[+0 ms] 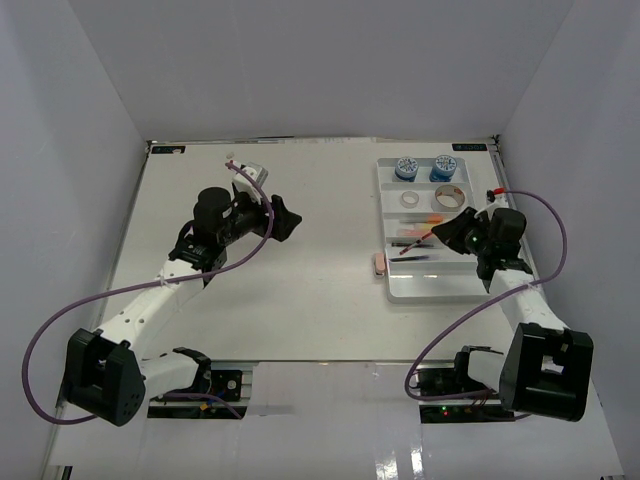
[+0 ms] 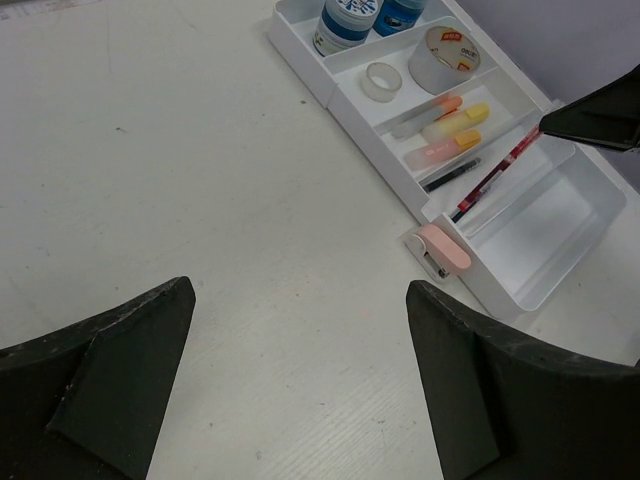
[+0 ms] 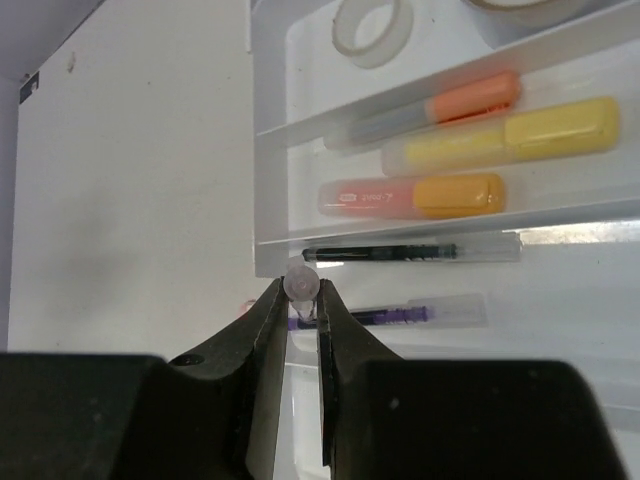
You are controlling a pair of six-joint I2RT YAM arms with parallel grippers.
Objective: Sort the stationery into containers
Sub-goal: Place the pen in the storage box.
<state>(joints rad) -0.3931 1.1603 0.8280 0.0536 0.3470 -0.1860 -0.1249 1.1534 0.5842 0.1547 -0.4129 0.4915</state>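
Looking down on a white table (image 1: 300, 300), the scene has a white rectangular plastic tray (image 1: 430, 288) on the right side, split by walls into long compartments that run left to right. Its farthest compartment holds two round blue-white tubs (image 1: 406, 167). The next holds two tape rolls (image 1: 448, 196), one small and clear, one wider and tan. The third holds three capped markers in orange, yellow and pink (image 3: 415, 195), lying side by side. The fourth holds a thin black pen (image 3: 400, 252) and, on its near side, a clear pen with a purple core (image 3: 400, 314).

The right gripper (image 1: 447, 232) hovers over the middle of the tray, its jaws pinched almost together on the upper end of a thin red pen (image 1: 418, 241). That pen slants down to the left, its lower tip near the left end of the fourth compartment.

The left gripper (image 2: 300, 290) hangs above bare table, well to the left of the tray, with its jaws spread wide and nothing between them.

A small pink eraser-like piece (image 2: 443, 248) lies on the table just beside the tray's left wall, towards its near end.
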